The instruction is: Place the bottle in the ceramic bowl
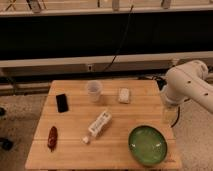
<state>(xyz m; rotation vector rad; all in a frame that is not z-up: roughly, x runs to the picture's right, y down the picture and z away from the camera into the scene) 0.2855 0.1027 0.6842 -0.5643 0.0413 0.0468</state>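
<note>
The white bottle lies on its side near the middle of the wooden table, with its small cap pointing to the front left. The glossy green ceramic bowl sits at the front right corner, empty. My white arm reaches in from the right. The gripper hangs at the table's right edge, above and behind the bowl and well to the right of the bottle. It holds nothing that I can see.
A translucent plastic cup stands at the back middle. A small white squarish block lies to its right. A black flat object lies at the left, a reddish-brown object at the front left. A dark wall with a cable runs behind.
</note>
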